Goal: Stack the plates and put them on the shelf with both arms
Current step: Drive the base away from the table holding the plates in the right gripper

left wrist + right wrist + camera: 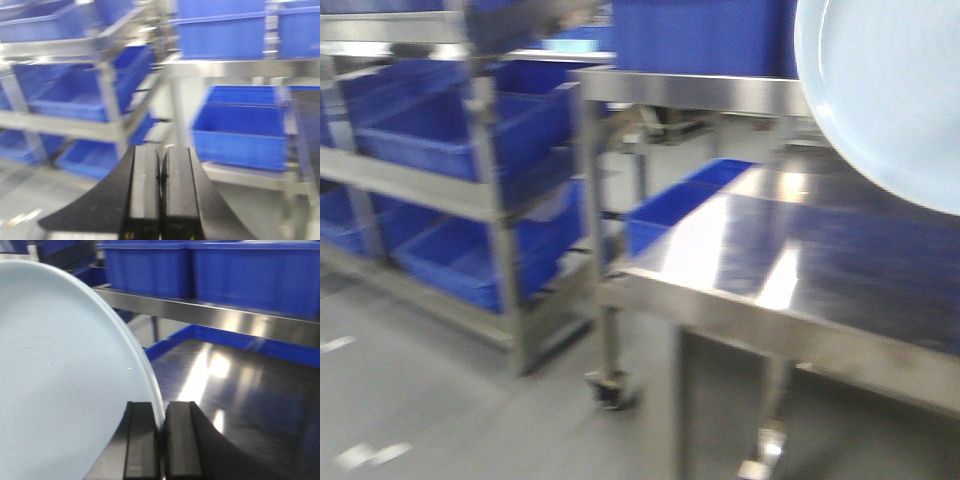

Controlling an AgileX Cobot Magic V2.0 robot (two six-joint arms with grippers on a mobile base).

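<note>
The shelf (485,200) stands to the left of the steel table (800,270), apart from it, its tiers loaded with blue crates (450,130). More crates sit on a rail above the table's far edge. The plate (890,90) hangs tilted in the air over the table's right part, touching neither the table nor the shelf. It is one dish. My right gripper (163,440) is over the table, its jaws clamped on the plate's rim, which shows as a thin edge between my fingers. My left gripper (161,195) is off the table's left side, facing the shelf, jaws pressed together with nothing between them.
</note>
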